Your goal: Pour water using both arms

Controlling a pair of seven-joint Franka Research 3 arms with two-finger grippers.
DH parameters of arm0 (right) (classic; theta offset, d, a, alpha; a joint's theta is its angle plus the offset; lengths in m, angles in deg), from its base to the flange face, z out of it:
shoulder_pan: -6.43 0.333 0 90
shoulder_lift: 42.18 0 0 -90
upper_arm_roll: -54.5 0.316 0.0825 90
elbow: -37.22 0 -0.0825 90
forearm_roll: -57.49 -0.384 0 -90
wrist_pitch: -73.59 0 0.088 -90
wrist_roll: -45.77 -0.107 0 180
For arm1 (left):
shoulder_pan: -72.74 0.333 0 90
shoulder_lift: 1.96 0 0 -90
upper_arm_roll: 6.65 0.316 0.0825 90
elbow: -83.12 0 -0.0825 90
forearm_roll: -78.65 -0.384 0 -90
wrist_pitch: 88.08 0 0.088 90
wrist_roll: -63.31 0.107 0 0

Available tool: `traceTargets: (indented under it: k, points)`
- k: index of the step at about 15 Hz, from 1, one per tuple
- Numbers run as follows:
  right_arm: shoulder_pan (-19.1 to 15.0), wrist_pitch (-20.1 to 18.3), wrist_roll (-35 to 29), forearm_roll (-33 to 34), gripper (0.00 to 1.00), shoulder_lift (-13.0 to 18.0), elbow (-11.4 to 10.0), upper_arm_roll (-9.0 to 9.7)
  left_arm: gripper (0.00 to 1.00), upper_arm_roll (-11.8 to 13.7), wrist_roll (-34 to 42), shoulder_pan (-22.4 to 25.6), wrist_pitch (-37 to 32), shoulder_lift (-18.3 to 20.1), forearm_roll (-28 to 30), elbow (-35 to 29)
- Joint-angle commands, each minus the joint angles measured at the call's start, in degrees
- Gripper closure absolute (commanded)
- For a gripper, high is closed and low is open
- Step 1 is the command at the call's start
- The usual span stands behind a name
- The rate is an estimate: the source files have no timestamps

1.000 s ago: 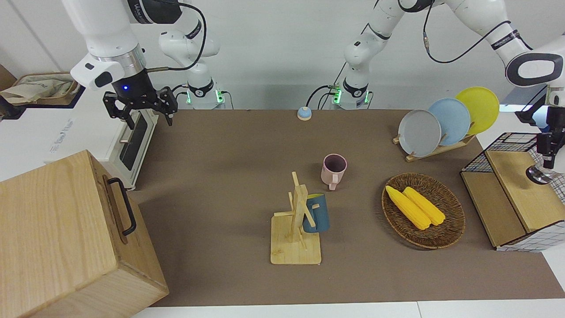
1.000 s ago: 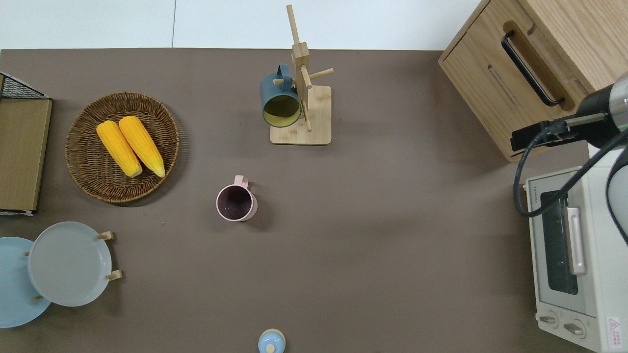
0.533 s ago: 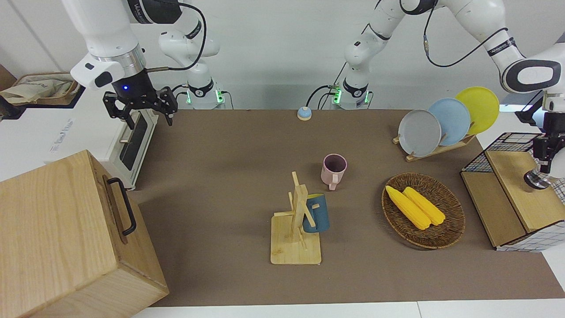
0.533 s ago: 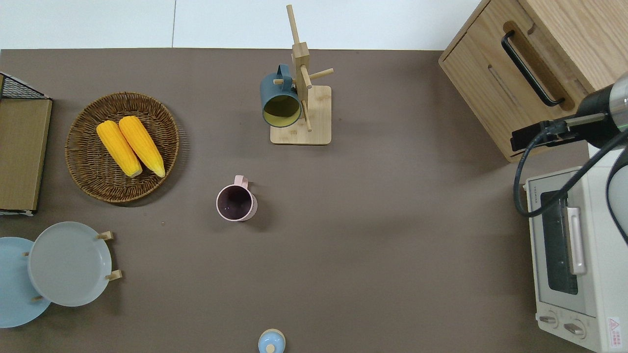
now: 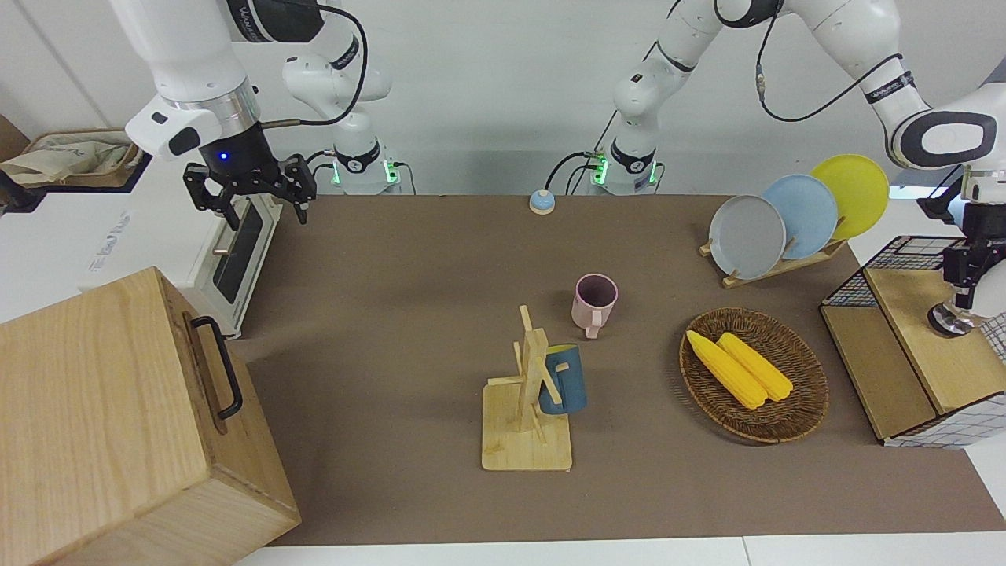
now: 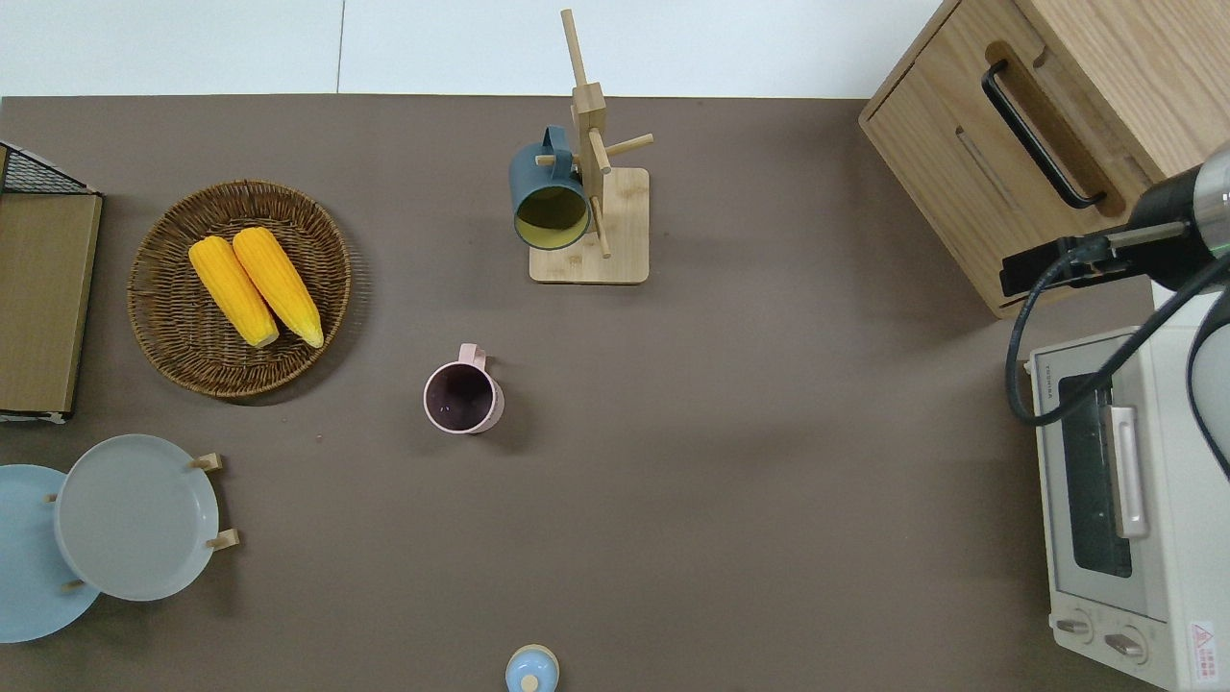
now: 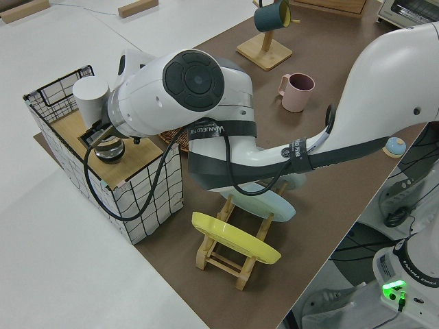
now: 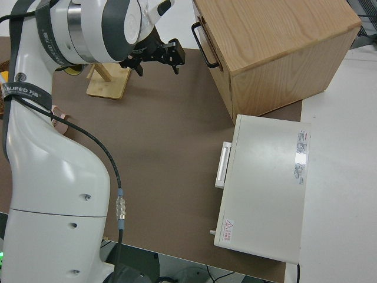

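At the left arm's end of the table, the left pincer (image 5: 965, 303) holds a white kettle (image 7: 91, 101) on the wire basket's (image 7: 140, 197) wooden lid; a loose grip could let it slip. The pink cup (image 6: 463, 398) stands mid-table, well apart. The right pincer (image 5: 251, 186) hangs wide open.
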Motion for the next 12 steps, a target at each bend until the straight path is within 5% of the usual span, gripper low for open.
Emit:
traceTargets:
  k: [1,2,7,8,10,11,12]
  points:
    - [-1.0,0.1,1.4,-0.4,0.013,1.2,-1.5,0.66,0.95,-0.4,1.9,0.3,1.4,0.7,2.0,-0.3]
    - [-1.0,0.1,1.4,-0.4,0.013,1.3,-1.5,0.66,0.87,-0.4,1.9,0.2,1.4,0.2,2.0,-0.2]
    - [-1.0,0.1,1.4,-0.4,0.013,1.3,-1.5,0.66,0.84,-0.4,1.9,0.2,1.4,0.0,2.0,-0.2]
    - [-1.0,0.0,1.4,-0.4,0.013,1.3,-1.5,0.66,0.76,-0.4,1.9,0.2,1.4,0.0,2.0,-0.2]
    - [-1.0,0.1,1.4,-0.4,0.013,1.3,-1.5,0.66,0.15,-0.3,1.9,0.3,1.3,0.0,1.9,-0.2]
    - [-1.0,0.1,1.4,-0.4,0.013,1.3,-1.5,0.66,0.0,-0.3,1.9,0.3,1.3,0.0,1.8,-0.2]
    - [-1.0,0.0,1.4,-0.4,0.013,1.3,-1.5,0.66,0.0,-0.3,1.4,0.3,1.3,0.0,1.5,0.1]
